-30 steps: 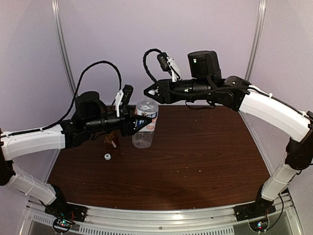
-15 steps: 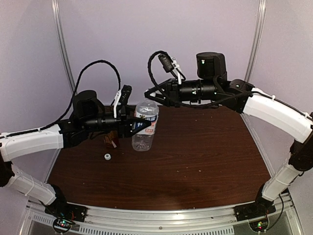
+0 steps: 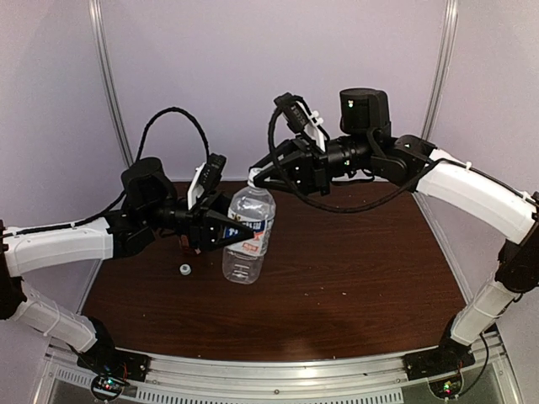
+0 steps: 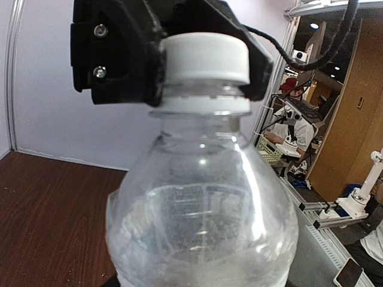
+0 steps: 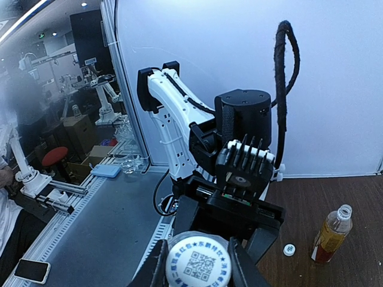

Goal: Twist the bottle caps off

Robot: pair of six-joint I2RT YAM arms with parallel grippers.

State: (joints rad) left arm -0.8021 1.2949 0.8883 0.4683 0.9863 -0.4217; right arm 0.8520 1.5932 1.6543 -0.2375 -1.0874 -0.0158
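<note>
So, quick rundown. The right pincer [image 3: 257, 175] is clamped narrow on the white cap [image 4: 205, 57] of the clear bottle [image 3: 246, 257]. In the left wrist cam its black fingers [image 4: 122, 54] sit on both sides of the cap, touching it, w/ the cap dead center near the top of the frame. The right wrist cam sees the top of the cap at a slant, at the bottom middle of the frame. It has a sticker [image 5: 198, 263] w/ a QR-type code on top, and there's a finger tight against each side.

The left pincer [image 3: 237, 232] grips the same bottle lower down, around the body at label height, coming in from the left of the frame. The bottle sits just left of center in the top cam and leans, cap toward the upper right and base toward the lower left. The base hangs well above the table [image 3: 354, 269].

Other stuff:
- The amber bottle [image 5: 332, 234] stands upright at the lower right of the right wrist cam, neck open, no cap on it.
- A loose cap [image 3: 184, 269] lies flat on the table just beside it, at the lower left of the clear bottle in the top cam and well apart from both pincers.
- In the top cam the left pincer's body sits in front of the amber bottle and hides most of it.
</note>
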